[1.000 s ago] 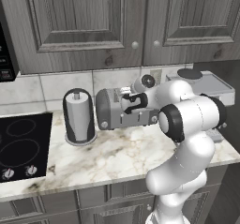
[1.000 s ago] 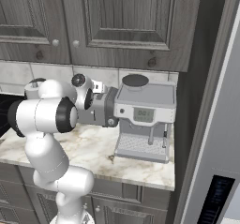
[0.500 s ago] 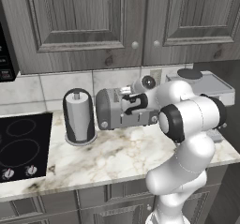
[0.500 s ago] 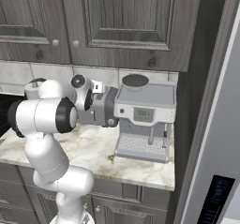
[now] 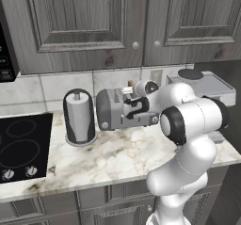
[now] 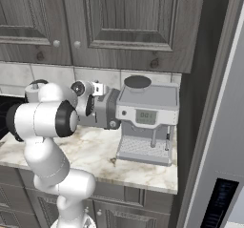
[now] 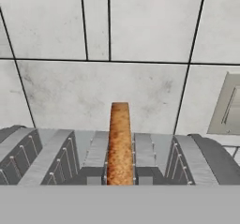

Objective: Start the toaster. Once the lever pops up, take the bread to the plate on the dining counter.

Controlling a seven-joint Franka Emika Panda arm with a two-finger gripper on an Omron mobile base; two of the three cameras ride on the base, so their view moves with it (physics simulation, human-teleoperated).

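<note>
The grey toaster [image 5: 112, 111] stands on the marble worktop against the tiled wall, and my hand hovers over its top. In the hand view the bread [image 7: 120, 143] stands upright, edge-on, in a middle slot of the toaster [image 7: 47, 157] and rises well above it. My gripper [image 7: 120, 181] is shut on the bread, with one grey fingertip [image 7: 96, 176] on each side of the slice. From the left base, a brown corner of the bread [image 5: 130, 83] peeks out behind the gripper [image 5: 133, 96]. The right base view has my arm covering most of the toaster [image 6: 108, 110]. The plate and the dining counter are out of view.
A dark paper-towel holder [image 5: 79, 118] stands just left of the toaster, with a black cooktop [image 5: 21, 144] further left. A silver coffee machine [image 6: 147, 117] sits close on the toaster's right. Grey wall cabinets [image 5: 94, 21] hang low overhead. A wall outlet [image 7: 229, 106] is behind.
</note>
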